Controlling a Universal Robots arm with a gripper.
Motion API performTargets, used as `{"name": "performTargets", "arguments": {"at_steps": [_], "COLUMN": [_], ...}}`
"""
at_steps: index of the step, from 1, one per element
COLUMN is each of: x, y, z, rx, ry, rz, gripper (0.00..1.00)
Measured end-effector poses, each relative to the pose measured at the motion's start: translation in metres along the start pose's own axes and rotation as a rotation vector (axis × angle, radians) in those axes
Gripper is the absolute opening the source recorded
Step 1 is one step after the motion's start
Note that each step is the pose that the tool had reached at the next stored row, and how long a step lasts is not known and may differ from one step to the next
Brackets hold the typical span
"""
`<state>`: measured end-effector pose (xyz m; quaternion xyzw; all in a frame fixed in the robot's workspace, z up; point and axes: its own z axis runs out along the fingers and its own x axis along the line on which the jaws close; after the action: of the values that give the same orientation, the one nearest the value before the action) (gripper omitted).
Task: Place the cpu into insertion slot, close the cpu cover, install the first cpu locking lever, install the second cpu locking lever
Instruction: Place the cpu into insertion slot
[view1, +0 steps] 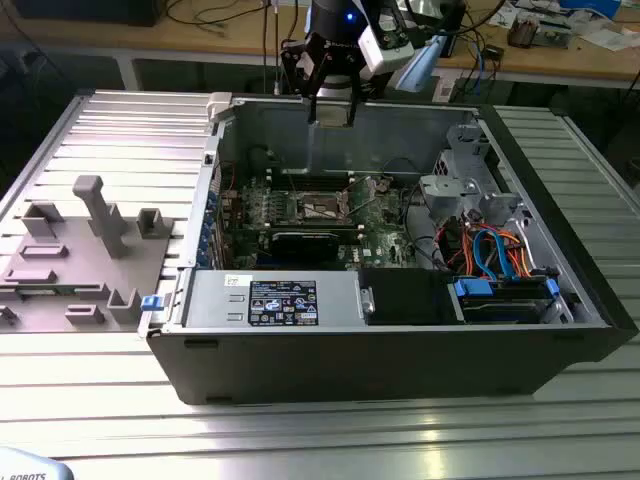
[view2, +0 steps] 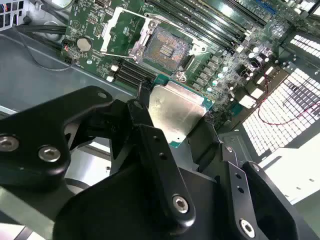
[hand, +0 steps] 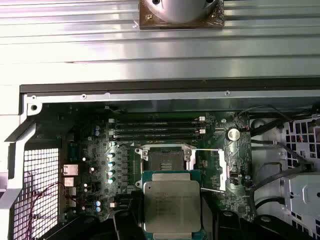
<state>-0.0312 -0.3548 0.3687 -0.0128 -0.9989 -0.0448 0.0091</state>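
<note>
My gripper (view2: 176, 122) is shut on the cpu (view2: 177, 111), a flat square chip with a silver-grey top and green edge, held by two black fingers (view2: 148, 131). In the first wrist view the cpu (hand: 172, 204) hangs above the motherboard, just short of the insertion slot (hand: 167, 161). The insertion slot (view2: 168, 48) lies bare, with a dark centre and a metal rim. The cpu cover (view2: 123, 31) stands flipped open beside it. In the exterior view the gripper (view1: 332, 112) hovers high over the case's rear wall, well above the insertion slot (view1: 325, 208).
The open computer case (view1: 380, 350) has tall walls all round the motherboard. A drive cage with blue and orange cables (view1: 495, 255) fills the exterior view's right. Long memory slots (hand: 157, 127) run beside the socket. A grey fixture (view1: 85, 250) lies outside at the left.
</note>
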Motion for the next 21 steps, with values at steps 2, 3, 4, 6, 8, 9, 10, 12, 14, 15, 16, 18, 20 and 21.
{"name": "performTargets", "arguments": {"at_steps": [2,3,4,6,8,9,10,12,14,15,16,18,20,21], "x": [0.0,0.0,0.0001,0.0001,0.0001,0.0001,0.0001,0.0001,0.0001,0.0001,0.0001,0.0001,0.0001,0.0001], "y": [0.0,-0.0001,-0.0002,-0.0003,-0.0003,-0.0003,-0.0003,-0.0004,-0.0004,-0.0004,-0.0005,-0.0005,-0.0006,-0.0006], "z": [0.0,0.0,0.0002,0.0014,0.0018,0.002,0.0022,0.0026,0.0031,0.0033,0.0039,0.0045,0.0049,0.0052], "rx": [0.0,0.0001,0.0002,0.0,0.0001,0.0001,0.0001,0.0,0.0,0.0001,0.0,0.0001,0.0,0.0], "ry": [0.0,0.0001,0.0001,0.0,0.0001,0.0,0.0001,0.0001,0.0001,0.0001,0.0,0.0001,0.0,0.0001], "rz": [0.0,0.0,0.0,0.0,0.0,0.0,0.0,0.0,0.0,0.0,0.0,0.0,0.0,0.0], "gripper": [0.55,0.55,0.55,0.55,0.55,0.55,0.55,0.55,0.55,0.55,0.55,0.55,0.55,0.55]}}
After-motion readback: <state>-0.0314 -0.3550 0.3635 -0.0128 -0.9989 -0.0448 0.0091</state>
